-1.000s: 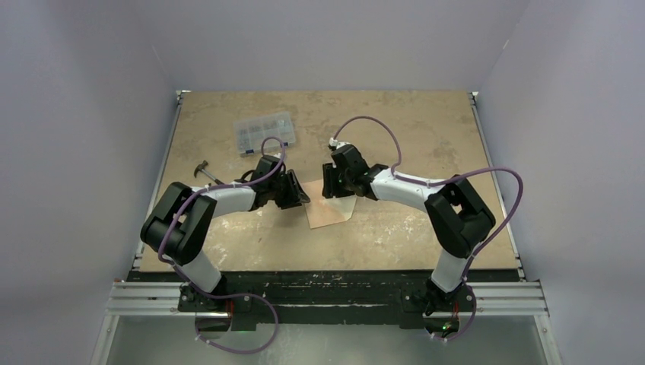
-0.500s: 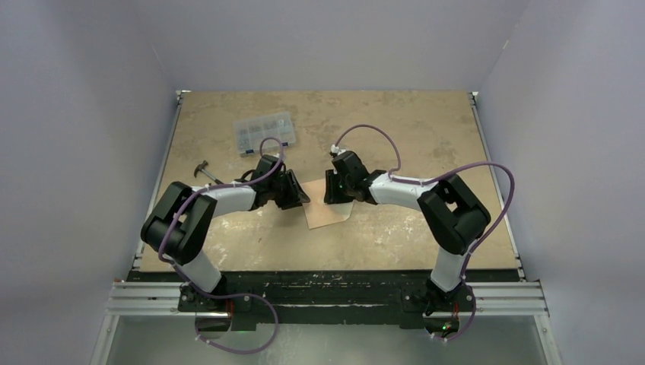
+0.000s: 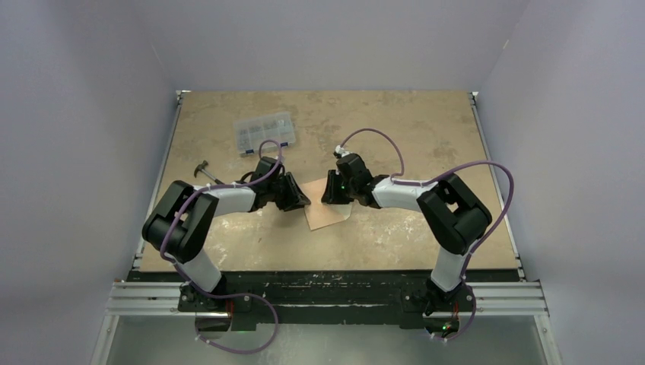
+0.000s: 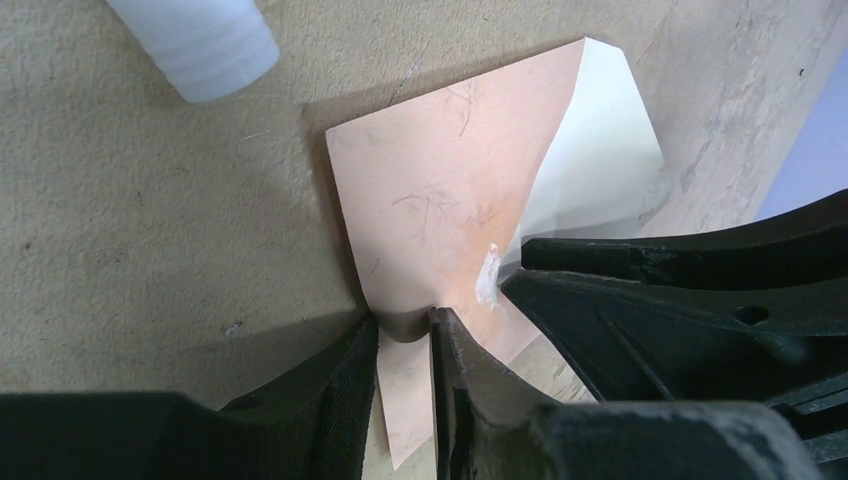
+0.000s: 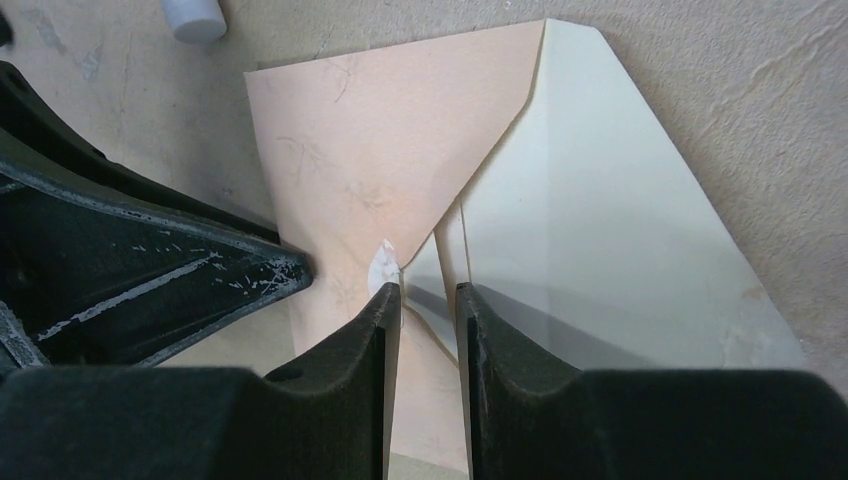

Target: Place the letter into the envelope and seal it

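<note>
The salmon-pink envelope (image 3: 328, 214) lies flat on the table between the two arms. Its cream flap (image 5: 620, 230) is open and spread to one side. My left gripper (image 4: 404, 335) presses on the envelope's side edge (image 4: 440, 200). Its jaws are nearly closed, with a small hump of paper pinched between them. My right gripper (image 5: 428, 300) rests its tips at the pocket's mouth beside a white glue spot (image 5: 383, 262). Its jaws are a narrow gap apart and nothing is visibly clamped. No separate letter sheet shows.
A white ribbed cylinder (image 4: 195, 40) lies just past the envelope's corner, and it also shows in the right wrist view (image 5: 195, 18). A clear plastic parts box (image 3: 265, 131) sits at the back left. A small hammer-like tool (image 3: 204, 172) lies by the left arm.
My right gripper has barely moved over the envelope, close to the left gripper. The left gripper has barely shifted. The envelope stays in place.
</note>
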Tool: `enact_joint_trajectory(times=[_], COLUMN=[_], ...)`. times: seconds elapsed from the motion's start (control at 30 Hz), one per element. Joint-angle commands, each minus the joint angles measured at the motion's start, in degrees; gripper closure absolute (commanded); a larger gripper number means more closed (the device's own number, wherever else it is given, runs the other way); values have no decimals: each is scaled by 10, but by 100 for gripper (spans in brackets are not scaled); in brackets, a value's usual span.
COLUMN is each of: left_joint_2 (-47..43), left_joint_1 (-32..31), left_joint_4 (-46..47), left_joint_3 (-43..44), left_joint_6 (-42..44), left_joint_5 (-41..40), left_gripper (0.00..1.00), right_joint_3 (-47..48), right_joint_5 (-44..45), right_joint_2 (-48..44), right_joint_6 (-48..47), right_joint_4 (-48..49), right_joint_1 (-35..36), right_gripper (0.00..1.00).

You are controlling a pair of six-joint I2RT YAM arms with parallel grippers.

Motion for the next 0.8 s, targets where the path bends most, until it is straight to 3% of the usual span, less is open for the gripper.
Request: enact_joint_trajectory(times=[0.0, 0.33, 0.57, 0.77], left_joint_2=[24, -83, -88, -32], left_joint_1=[-6, 1, 30, 45], left_joint_4=[-86, -176, -261, -233], left_joint_3=[-29, 41, 82, 138], left_joint_6=[18, 68, 73, 33], left_joint_5=[-51, -130, -258, -310], left_gripper=[71, 37, 31, 30], right_joint_3=[-8, 4, 10, -1], right_joint_5=[-1, 69, 69, 62], right_joint_2=[-21, -131, -139, -150], right_joint_6=[19, -15, -38, -46], right_joint_4=[-25, -34, -40, -38], right_joint_1=[9, 5, 5, 5], right_gripper=[70, 59, 57, 57])
